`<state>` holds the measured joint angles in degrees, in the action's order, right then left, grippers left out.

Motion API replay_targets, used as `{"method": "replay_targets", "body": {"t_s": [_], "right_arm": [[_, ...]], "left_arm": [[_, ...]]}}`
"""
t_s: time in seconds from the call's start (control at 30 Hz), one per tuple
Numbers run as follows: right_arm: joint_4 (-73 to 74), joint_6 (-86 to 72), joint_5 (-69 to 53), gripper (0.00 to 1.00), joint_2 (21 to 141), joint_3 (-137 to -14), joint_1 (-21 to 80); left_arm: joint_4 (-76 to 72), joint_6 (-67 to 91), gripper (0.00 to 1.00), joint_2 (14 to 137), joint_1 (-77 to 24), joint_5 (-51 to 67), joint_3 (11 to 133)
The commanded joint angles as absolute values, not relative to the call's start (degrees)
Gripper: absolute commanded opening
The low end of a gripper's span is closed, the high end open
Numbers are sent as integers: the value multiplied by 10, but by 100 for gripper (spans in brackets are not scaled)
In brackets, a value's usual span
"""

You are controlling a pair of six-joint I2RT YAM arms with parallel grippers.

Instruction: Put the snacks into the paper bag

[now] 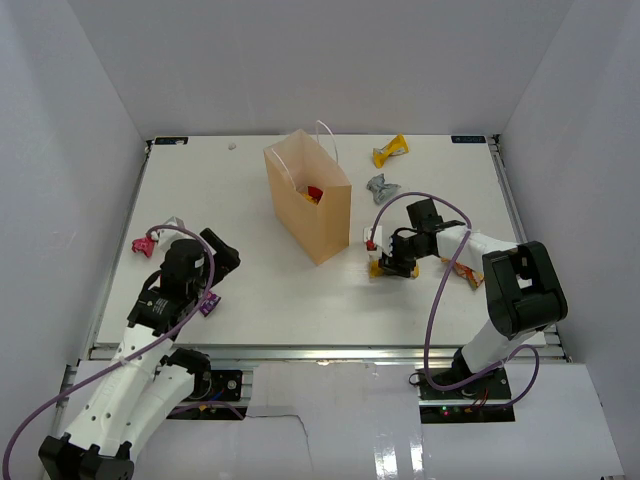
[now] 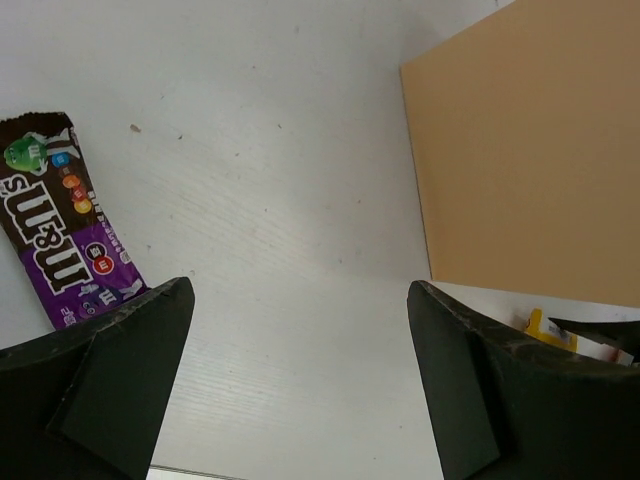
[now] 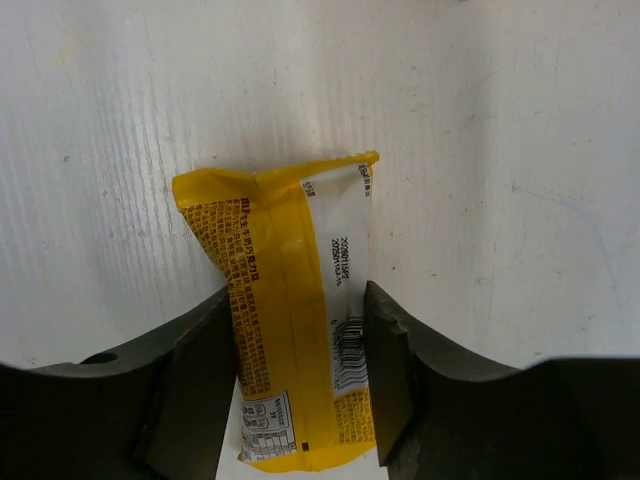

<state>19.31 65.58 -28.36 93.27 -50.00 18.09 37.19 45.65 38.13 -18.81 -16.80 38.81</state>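
Observation:
The tan paper bag (image 1: 312, 205) stands upright mid-table with a red-yellow snack (image 1: 313, 194) showing inside. My right gripper (image 1: 388, 262) is closing on the yellow bar (image 3: 290, 300) at table level, just right of the bag. In the right wrist view both fingers press the bar's sides. My left gripper (image 2: 300, 290) is open and empty above bare table, left of the bag (image 2: 530, 150). The dark purple packet (image 2: 65, 235) lies to its left. It also shows in the top view (image 1: 209, 304).
A pink-red packet (image 1: 144, 243) lies at the far left. A silver-grey packet (image 1: 381, 188) and a yellow-orange packet (image 1: 390, 150) lie behind the right gripper. An orange packet (image 1: 463, 271) lies partly hidden beside the right arm. White walls enclose the table.

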Motion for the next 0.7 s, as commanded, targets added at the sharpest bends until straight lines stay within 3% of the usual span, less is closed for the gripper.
{"method": "replay_targets", "body": {"t_s": [0.0,0.17,0.33,0.67], "right_arm": [[176,638,-279,53,932,-506,185],[178,624,-291,37,894,-489,183],[216,591,-351,30,819,-503,177],[247,365,-458,14,752,-706,183]], "left_arm": [[393,510,98,385,-185,-188,375],[412,555,98,421,-185,-208,372],[442,611,97,458,-185,-228,374],[468,656,94,533,-184,-240,383]]}}
